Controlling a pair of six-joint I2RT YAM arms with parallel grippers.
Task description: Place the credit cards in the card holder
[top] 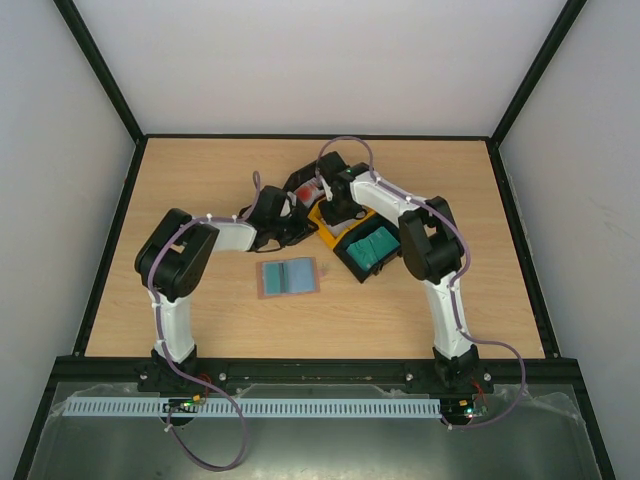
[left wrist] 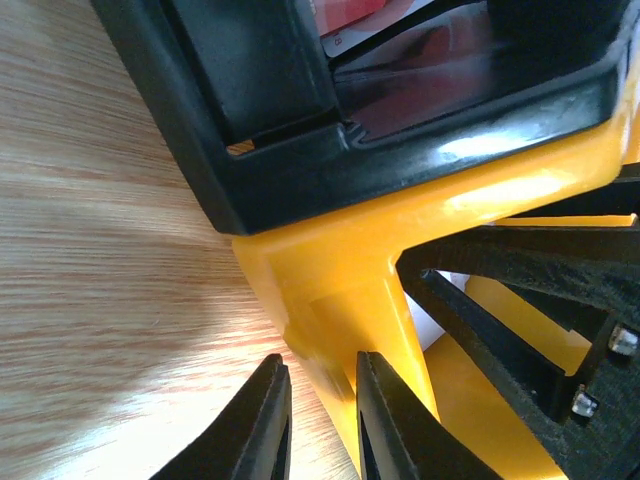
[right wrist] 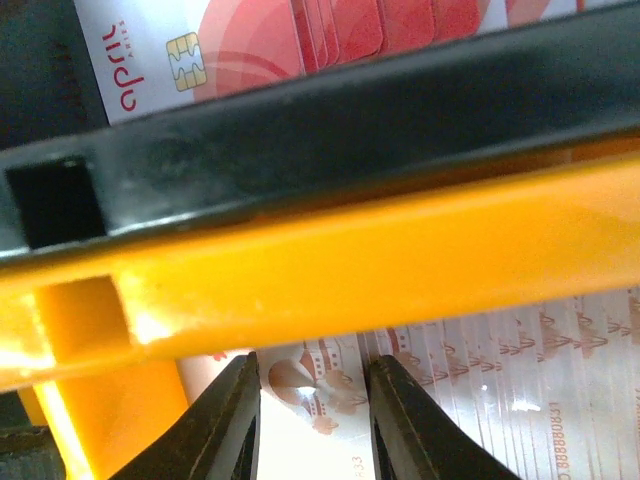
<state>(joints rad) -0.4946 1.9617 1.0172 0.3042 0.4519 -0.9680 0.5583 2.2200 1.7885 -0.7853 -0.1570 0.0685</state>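
Note:
The card holder [top: 288, 277] lies open on the table, brown with blue-grey pockets, apart from both grippers. White banknotes with red marks [right wrist: 480, 360] lie in the orange tray [top: 326, 222]. My right gripper [top: 331, 207] is open just above them, its tips [right wrist: 315, 368] either side of one banknote's red mark. A red-and-white card [right wrist: 250, 40] lies in the black tray [top: 303, 188] behind. Teal cards [top: 372, 246] fill another black tray. My left gripper [top: 297, 228] is mostly shut, its tips [left wrist: 320, 362] straddling the orange tray's corner wall [left wrist: 340, 290].
The three trays sit close together at the table's middle back, with both arms bent in over them. The black tray's rim [left wrist: 300, 170] overhangs the orange one. Bare wood [top: 200, 320] lies around the card holder.

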